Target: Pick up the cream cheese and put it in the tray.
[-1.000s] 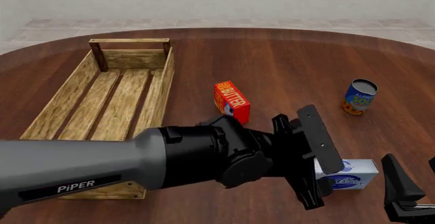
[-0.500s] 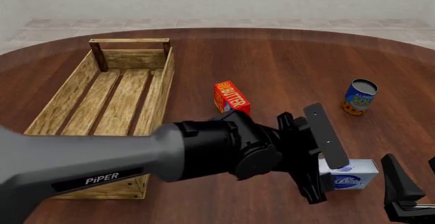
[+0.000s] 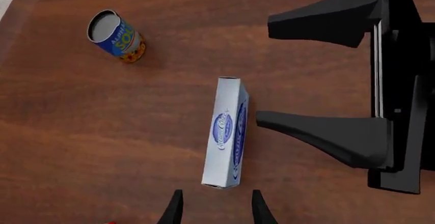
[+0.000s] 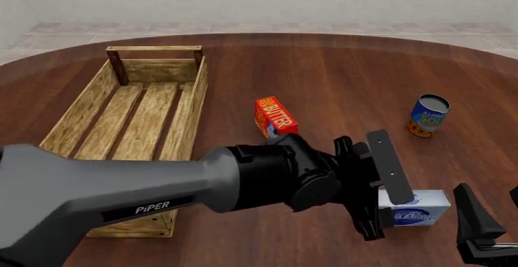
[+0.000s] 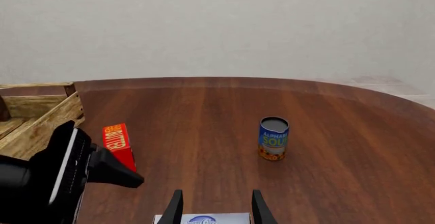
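Round dark-wood table before a pale wall. The cream cheese point(image 4: 417, 206) lies flat near the table's front right edge; the tray point(image 4: 130, 127) stands toward the far left edge, with the butter box point(image 4: 275, 119) between and the can point(image 4: 428, 115) toward the right edge. The left gripper point(image 3: 213, 211) hangs above the box, jaws parted and empty. The right gripper point(image 5: 214, 208) waits beside it, likewise parted and empty. Risk: a misaligned descent may push the box aside, or the two grippers may collide.
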